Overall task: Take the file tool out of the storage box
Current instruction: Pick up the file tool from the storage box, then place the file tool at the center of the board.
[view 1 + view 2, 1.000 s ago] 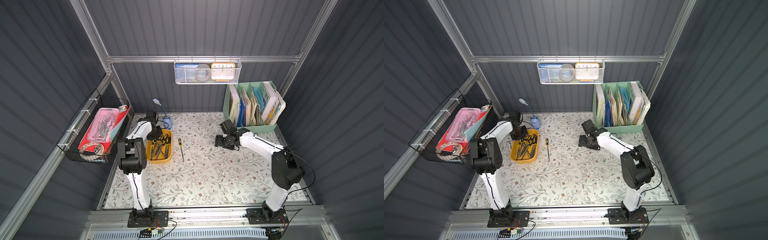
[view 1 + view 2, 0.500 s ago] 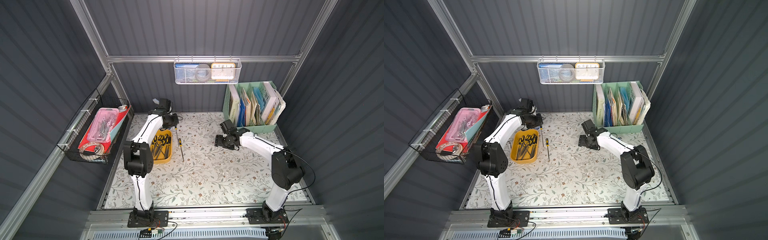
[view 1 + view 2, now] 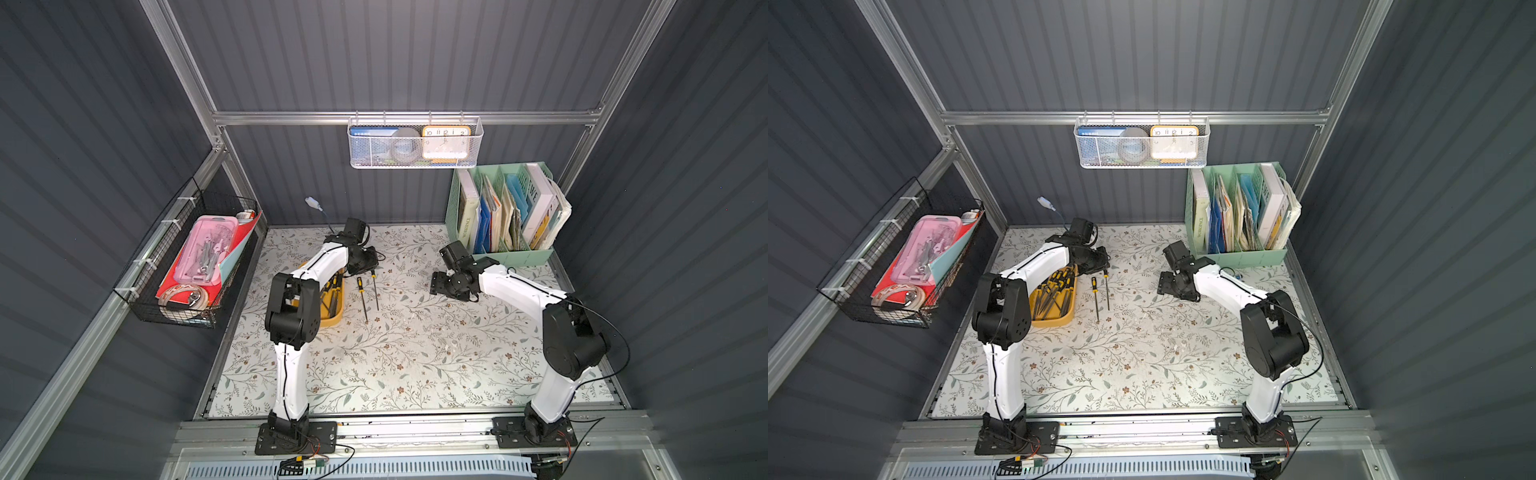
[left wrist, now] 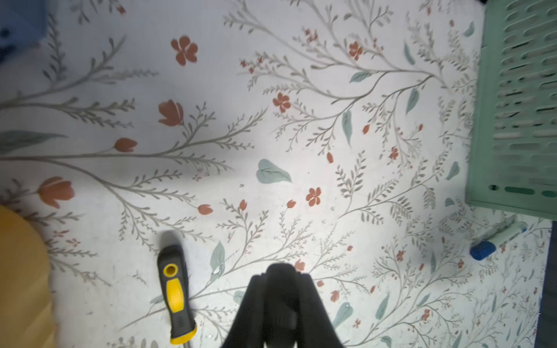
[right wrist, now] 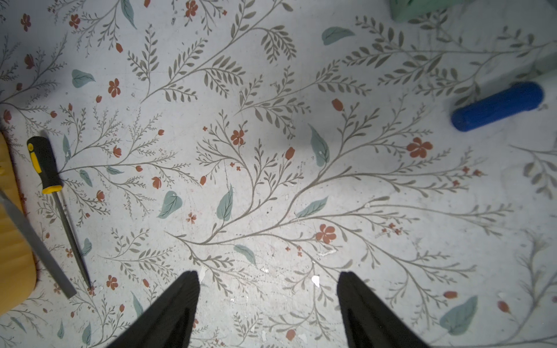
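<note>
- Swinging clear of the storage box (image 3: 334, 318) in both top views, the left gripper (image 3: 370, 267) was down among the tools a second ago. It is now over the mat (image 3: 415, 353), jaws pinched almost together on the black handle of the held file (image 3: 375, 291).
- That file runs alongside the loose file (image 3: 363, 299), just beside it and outside the box (image 3: 1059, 322). Whether its tip touches the mat cannot be told. The extraction looks done, and only lowering and letting go seem left.
- The right gripper (image 3: 434, 284) has not moved. It sits well apart, spread wide and empty.
- Left wrist view: the left gripper (image 4: 281, 271) has its jaws closed on something dark. The loose file (image 4: 174, 295) lies just beside it, and a corner of the box (image 4: 21, 271) shows at the edge.
- Right wrist view: the right gripper (image 5: 268, 275) stands wide over bare mat. The loose file (image 5: 57, 205) lies by the box (image 5: 12, 256). A grey blade (image 5: 39, 244) crosses the box corner. It is probably the held file, but its handle is out of frame.
</note>
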You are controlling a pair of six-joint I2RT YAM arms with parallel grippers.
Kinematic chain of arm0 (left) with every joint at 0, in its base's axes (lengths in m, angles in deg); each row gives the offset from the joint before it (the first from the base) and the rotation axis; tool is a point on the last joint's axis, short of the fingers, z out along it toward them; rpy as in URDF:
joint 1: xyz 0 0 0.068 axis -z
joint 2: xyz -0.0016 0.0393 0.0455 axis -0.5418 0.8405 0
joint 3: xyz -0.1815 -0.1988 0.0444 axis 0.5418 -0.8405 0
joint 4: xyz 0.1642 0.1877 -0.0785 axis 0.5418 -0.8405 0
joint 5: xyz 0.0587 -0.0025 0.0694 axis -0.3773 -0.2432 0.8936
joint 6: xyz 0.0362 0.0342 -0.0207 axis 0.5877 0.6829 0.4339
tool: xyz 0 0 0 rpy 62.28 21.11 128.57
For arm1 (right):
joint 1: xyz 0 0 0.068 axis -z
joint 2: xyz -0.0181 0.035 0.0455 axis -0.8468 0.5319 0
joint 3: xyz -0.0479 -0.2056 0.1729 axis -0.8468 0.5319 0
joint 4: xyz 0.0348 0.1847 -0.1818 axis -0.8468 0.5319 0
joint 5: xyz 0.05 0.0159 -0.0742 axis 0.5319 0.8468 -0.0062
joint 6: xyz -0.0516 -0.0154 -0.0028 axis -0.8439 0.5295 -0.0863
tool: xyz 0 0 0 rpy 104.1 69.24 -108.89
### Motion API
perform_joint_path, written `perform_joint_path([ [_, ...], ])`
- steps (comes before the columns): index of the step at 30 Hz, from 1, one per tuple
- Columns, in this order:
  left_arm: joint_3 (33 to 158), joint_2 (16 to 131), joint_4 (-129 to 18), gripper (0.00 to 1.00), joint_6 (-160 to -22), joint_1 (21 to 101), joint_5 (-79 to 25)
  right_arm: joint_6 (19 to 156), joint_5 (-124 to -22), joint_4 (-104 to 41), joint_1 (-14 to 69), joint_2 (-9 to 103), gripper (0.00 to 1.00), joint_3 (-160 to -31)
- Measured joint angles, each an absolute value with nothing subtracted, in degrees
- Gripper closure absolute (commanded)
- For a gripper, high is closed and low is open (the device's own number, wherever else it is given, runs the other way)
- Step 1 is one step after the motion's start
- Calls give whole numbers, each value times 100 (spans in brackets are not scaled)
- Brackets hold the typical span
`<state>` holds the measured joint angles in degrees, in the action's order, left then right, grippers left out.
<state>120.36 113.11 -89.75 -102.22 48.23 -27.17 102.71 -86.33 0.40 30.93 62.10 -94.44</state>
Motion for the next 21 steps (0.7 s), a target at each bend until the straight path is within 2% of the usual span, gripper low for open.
perform_joint_path([
  [7,11679,11370,-8791,88,-10294,4873,-2636,10271,-8635,38,3093,6210,22,-9394],
  [10,11631,11370,-8736,64,-10321,4873,-2549,10268,-8635,40,3093,6210,22,-9392],
  [12,11614,11370,-8728,52,-10369,4875,-2487,10268,-8635,40,3093,6210,22,-9392],
  [14,11590,11370,-8695,44,-10399,4873,-2431,10268,-8633,40,3093,6210,22,-9392],
  [21,11620,11370,-8747,41,-10397,4875,-2206,10251,-8613,40,3093,6210,23,-9392],
])
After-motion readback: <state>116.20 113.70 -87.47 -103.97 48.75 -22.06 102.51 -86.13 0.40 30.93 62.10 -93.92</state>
